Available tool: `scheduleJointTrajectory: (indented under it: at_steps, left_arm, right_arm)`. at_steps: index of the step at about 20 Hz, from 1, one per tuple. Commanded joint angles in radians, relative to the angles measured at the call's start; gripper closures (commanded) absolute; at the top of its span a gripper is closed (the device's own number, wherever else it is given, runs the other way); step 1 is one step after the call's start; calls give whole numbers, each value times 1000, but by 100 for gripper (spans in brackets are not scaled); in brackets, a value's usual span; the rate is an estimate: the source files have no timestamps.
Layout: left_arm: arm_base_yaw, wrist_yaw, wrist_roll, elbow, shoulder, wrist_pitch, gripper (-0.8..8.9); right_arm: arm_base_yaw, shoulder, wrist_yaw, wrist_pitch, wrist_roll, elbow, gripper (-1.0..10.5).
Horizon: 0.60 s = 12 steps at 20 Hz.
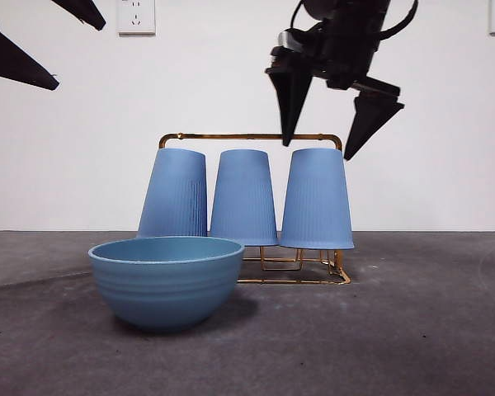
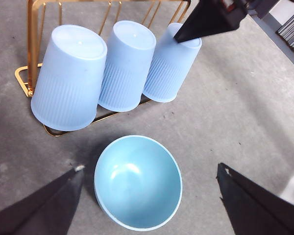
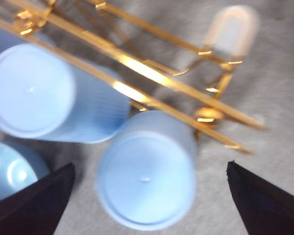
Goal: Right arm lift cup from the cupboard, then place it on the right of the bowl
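Right end effector [image 1: 330, 132] open, above cup [image 1: 317, 200].

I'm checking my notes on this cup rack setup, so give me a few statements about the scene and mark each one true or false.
1. Three blue cups sit upside down on the gold rack. True.
2. The right gripper is shut on a cup. False: it is open, above the rightmost cup, touching nothing.
3. The bowl stands in front of the rack, nearer the camera. True.
4. The bowl holds a cup. False: it is empty.
5. The left gripper is open, high above the bowl. True.
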Motion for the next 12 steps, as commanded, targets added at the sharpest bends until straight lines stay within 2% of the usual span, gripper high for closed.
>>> scheduleJointTrajectory:
  at_steps: [1, 8, 12]
  left_arm:
    - [-4, 7, 2, 20, 6, 8, 375]
    - [-6, 7, 2, 20, 6, 8, 375]
    - [-11, 7, 2, 20, 6, 8, 375]
  right_arm:
    - [24, 42, 35, -9, -20, 26, 448]
    - [37, 63, 53, -26, -21, 26, 606]
    - [38, 63, 69, -31, -18, 26, 623]
